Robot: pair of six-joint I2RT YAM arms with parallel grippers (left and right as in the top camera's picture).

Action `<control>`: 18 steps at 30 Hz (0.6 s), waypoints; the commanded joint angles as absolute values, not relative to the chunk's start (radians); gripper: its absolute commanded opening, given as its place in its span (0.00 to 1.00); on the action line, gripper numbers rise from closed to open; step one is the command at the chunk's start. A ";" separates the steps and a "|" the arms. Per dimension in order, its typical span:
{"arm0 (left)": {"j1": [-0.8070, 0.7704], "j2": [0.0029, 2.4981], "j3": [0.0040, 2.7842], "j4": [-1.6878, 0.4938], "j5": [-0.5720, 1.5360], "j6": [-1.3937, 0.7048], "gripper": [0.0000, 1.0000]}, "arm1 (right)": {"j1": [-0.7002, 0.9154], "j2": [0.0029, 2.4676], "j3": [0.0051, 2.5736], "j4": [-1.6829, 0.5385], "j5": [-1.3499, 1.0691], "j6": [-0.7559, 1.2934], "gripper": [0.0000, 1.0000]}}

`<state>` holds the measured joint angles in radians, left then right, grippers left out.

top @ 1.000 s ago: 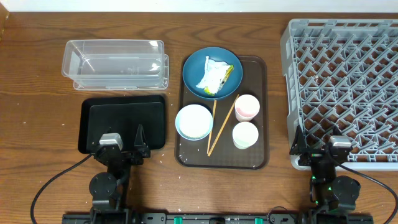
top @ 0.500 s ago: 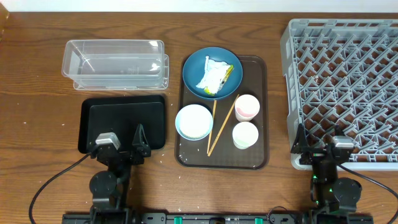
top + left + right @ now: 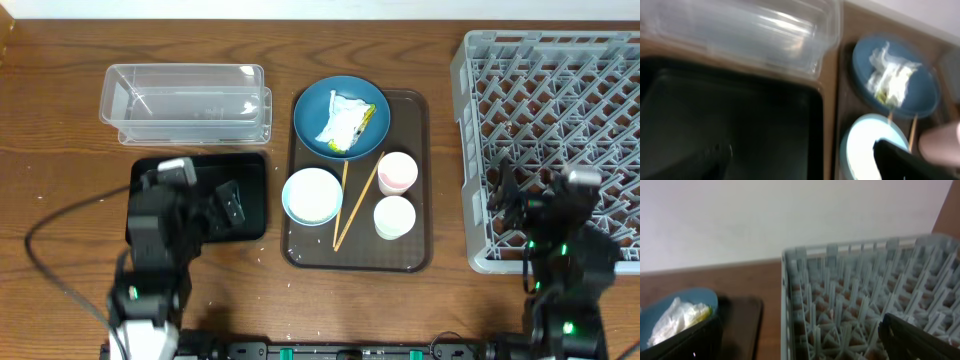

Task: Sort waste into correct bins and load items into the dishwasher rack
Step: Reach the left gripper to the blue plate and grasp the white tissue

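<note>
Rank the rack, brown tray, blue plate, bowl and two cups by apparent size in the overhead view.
1. grey rack
2. brown tray
3. blue plate
4. bowl
5. two cups: these look alike in size, so there is no order between them.

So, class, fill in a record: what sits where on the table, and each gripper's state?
brown tray: holds plate, bowl, two cups, two chopsticks
plate: holds wrapper
tub: left of plate, empty
black tray: left of bowl
rack: right side, nothing loaded in view
left gripper: open, over black tray
right gripper: open, over rack
</note>
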<state>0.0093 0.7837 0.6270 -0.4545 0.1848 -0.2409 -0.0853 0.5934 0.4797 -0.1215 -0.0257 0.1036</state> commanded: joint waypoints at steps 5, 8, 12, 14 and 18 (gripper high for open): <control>0.010 1.042 0.908 -0.800 0.191 -0.176 0.94 | -0.065 0.873 0.749 -0.372 -0.033 0.107 0.99; 0.010 1.082 0.921 -0.851 0.192 -0.176 0.95 | -0.065 0.945 0.831 -0.474 -0.034 0.107 0.99; 0.010 1.089 0.926 -0.817 0.223 -0.177 0.94 | -0.065 0.995 0.883 -0.523 -0.031 0.096 0.99; 0.010 1.091 0.940 -0.766 0.250 -0.177 0.94 | -0.065 0.997 0.883 -0.519 -0.032 0.096 0.99; 0.009 1.133 0.991 -0.665 0.262 -0.185 0.94 | -0.065 0.995 0.883 -0.508 -0.074 0.099 0.99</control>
<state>0.0093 1.1023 0.9222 -0.7002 0.2348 -0.1986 -0.0853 0.9951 0.8593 -0.5121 -0.0353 0.1020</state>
